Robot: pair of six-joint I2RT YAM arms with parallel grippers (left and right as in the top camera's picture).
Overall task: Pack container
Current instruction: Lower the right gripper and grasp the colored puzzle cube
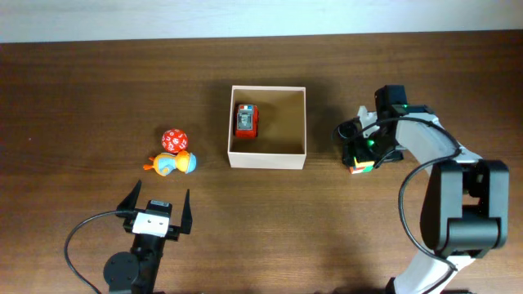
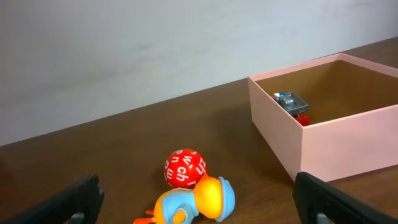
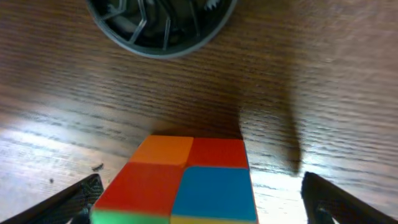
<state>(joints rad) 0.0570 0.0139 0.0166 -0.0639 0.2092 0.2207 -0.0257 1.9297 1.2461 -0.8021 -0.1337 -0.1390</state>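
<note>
Barely begun: the container [image 1: 268, 159] on the desk [image 1: 82, 98] holds only a red toy car [image 1: 246, 120], the ball [image 1: 173, 140] and duck [image 1: 170, 164] lie at its 9 o'clock near the open left end effector [image 1: 158, 201], and the right end effector [image 3: 208, 202] straddles the cube [image 3: 186, 177] at 3 o'clock, jaws spread, seemingly not yet gripping.

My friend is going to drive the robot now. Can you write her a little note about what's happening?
Left gripper: open, holding nothing, at the near side of the table.
Right gripper: open, straddling the multicoloured puzzle cube, not clamped on it yet.
Things: the square pink-walled cardboard container sits mid-table. The cube is on the table to its right. The red ball with white letters and the orange-and-blue duck toy lie together to its left.
Done: the red toy car is in the container.
Left: cube, ball and duck need packing.
</note>
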